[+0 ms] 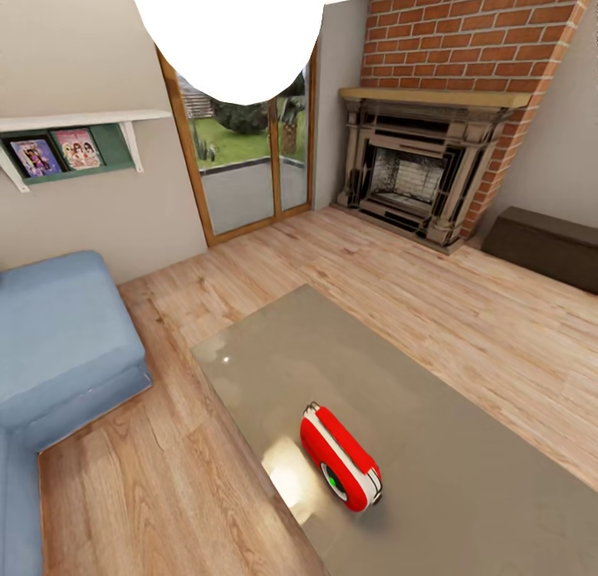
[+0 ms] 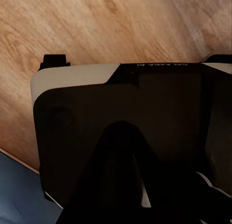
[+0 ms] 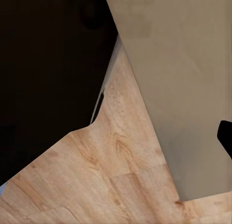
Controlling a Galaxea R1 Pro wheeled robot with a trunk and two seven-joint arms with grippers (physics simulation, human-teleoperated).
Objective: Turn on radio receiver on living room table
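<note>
The red radio receiver (image 1: pixel 340 456) lies on the glossy grey desk (image 1: pixel 465 443), near its edge toward the blue sofa (image 1: pixel 58 344). Neither claw's opening can be told.

bare table (image 1: pixel 465 443) around radio receiver (image 1: pixel 340 457), seemingly unobstructed

Plank floor (image 1: pixel 399 277); blue sofa (image 1: pixel 58 344); brick fireplace (image 1: pixel 415 178); glass door (image 1: pixel 249 161); wall shelf (image 1: pixel 75 144)

One radio receiver (image 1: pixel 340 457), one table (image 1: pixel 465 443), one sofa (image 1: pixel 58 344), one fireplace (image 1: pixel 415 173), two pictures (image 1: pixel 56 153) on shelf (image 1: pixel 75 121).
</note>
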